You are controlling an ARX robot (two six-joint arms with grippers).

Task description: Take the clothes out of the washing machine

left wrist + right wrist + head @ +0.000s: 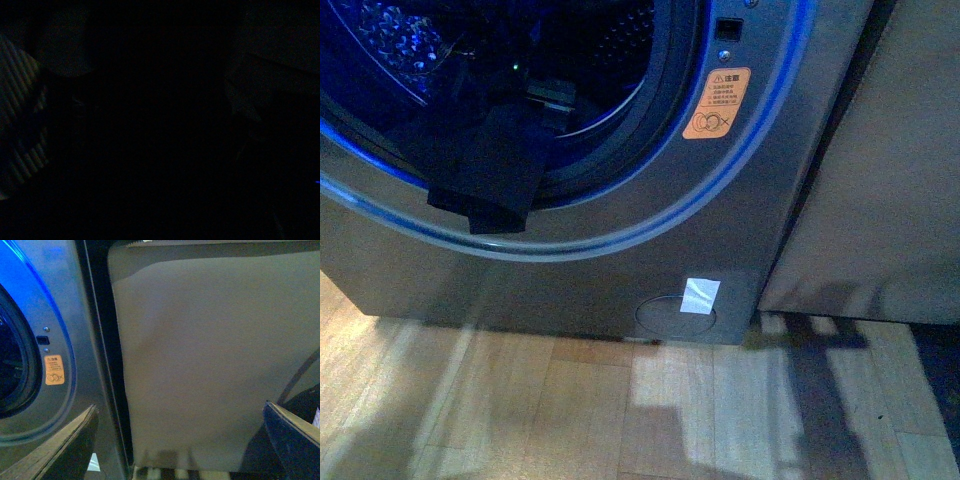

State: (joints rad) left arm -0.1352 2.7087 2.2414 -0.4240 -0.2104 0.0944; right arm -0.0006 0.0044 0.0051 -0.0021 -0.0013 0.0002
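Between the fingertips of the right gripper (180,407), only air, with a plain grey cabinet side (210,355) behind. Fingers (65,445) spread wide, holding nothing. Beyond the outer side of one finger, the washing machine (75,315), near but not touched.

Left wrist view dark, so nothing told from it. Cannot tell how the left gripper's fingers stand. Only a black blocky shape (552,100) in the mouth of the drum (390,40) in the front view, perhaps that gripper.

Clothes (485,170): none clearly seen draped out over the lower door seal (620,150), none at the right fingers.

Likely trouble from here:
- Could slip onto the wooden floor (570,410) if pinched by a thin edge or released early.
- Could drag or catch on the seal if pulled sideways rather than outward.
- Could close on dark hardware or on air, since dark cloth is hard to tell apart in the blue-lit drum.

Orange sticker (717,103): warning triangle beside "注意", smaller lines unreadable, crossed-out pictogram beneath. White-and-blue label (700,295) low on the front panel, writing too small to read. No brand name visible.
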